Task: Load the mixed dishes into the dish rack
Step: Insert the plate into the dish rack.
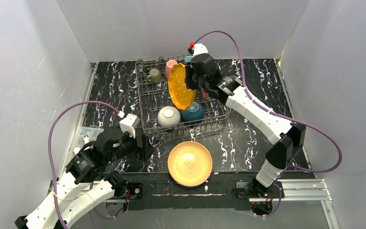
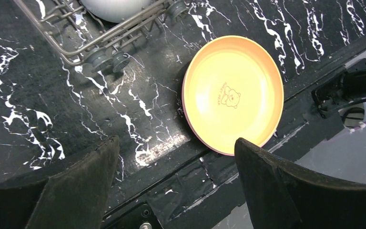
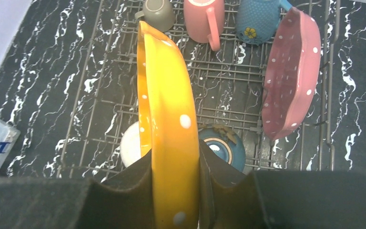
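Observation:
The grey wire dish rack [image 1: 144, 110] stands at the table's middle back. My right gripper [image 1: 196, 80] is shut on a scalloped orange plate with white dots [image 1: 181, 87], held on edge above the rack's middle; its pads grip the rim in the right wrist view [image 3: 174, 160]. In the rack are a white bowl [image 1: 168, 116], a dark-blue bowl [image 1: 192, 112], olive-grey [image 1: 154, 75], pink [image 1: 170, 66] and teal [image 1: 188, 59] mugs, and a pink plate [image 3: 290, 71] on edge. A tan-orange bowl [image 1: 189, 163] lies on the table in front. My left gripper [image 1: 142, 147] is open and empty left of it [image 2: 176, 140].
A clear plastic box [image 1: 86, 136] lies at the table's left edge, beside my left arm. White walls close in the table on three sides. A metal rail [image 1: 290, 188] runs along the near edge by the arm bases.

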`<move>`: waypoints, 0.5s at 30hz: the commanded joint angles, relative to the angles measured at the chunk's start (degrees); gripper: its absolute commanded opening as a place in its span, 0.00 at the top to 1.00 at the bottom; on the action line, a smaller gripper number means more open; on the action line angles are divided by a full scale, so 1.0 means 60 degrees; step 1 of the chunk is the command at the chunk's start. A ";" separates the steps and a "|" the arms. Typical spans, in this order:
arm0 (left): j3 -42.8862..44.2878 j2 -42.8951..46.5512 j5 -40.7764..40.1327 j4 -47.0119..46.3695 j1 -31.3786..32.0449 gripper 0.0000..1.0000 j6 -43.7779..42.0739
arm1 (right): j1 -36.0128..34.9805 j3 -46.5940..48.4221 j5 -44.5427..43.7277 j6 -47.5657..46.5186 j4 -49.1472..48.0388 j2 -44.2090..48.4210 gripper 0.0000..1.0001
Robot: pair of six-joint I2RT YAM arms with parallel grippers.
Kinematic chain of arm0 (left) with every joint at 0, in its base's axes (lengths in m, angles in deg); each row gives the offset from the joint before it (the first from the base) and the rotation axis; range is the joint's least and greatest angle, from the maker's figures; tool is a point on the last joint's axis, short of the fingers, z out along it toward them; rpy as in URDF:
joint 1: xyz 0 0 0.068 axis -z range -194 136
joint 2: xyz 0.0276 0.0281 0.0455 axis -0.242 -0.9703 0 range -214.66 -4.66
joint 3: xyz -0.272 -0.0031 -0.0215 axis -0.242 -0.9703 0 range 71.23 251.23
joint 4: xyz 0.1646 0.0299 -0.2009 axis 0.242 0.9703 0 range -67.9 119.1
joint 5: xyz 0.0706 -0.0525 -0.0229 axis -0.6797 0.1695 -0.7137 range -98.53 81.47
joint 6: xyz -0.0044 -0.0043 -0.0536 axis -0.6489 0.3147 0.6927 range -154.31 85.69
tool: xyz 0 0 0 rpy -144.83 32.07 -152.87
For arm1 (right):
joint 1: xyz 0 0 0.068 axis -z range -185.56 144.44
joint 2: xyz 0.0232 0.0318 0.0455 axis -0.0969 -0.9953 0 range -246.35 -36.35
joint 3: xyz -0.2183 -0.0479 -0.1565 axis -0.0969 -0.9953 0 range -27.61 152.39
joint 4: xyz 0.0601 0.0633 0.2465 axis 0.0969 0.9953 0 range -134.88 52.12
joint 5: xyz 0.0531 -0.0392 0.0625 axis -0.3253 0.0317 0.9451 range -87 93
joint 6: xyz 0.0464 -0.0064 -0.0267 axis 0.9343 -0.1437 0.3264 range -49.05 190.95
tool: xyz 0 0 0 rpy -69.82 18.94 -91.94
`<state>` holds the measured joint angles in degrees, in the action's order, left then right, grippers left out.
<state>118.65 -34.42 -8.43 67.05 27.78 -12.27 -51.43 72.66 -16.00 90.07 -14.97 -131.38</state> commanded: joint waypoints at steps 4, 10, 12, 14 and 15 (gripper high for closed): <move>-0.0122 0.0185 -0.0724 -0.0085 -0.0027 0.10 -0.0334 | 0.0002 0.1047 -0.1092 -0.0594 -0.2020 -0.0287 0.99; -0.0197 0.0361 -0.0798 -0.0153 -0.0028 0.10 -0.0348 | 0.0013 0.1293 -0.1806 -0.1147 -0.2356 -0.0759 0.99; -0.0198 0.0327 -0.0795 -0.0153 -0.0026 0.10 -0.0363 | 0.0004 0.1427 -0.2043 -0.1317 -0.2406 -0.0957 0.99; -0.0187 0.0300 -0.0884 -0.0142 -0.0025 0.10 -0.0362 | 0.0012 0.1551 -0.2226 -0.1476 -0.2468 -0.1175 0.99; -0.0177 0.0288 -0.0947 -0.0107 -0.0022 0.10 -0.0363 | 0.0003 0.1619 -0.2308 -0.1558 -0.2503 -0.1269 0.99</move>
<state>118.08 -32.48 -12.10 66.59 27.78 -13.62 -51.43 75.81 -24.37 83.29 -18.54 -139.27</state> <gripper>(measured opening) 0.896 0.339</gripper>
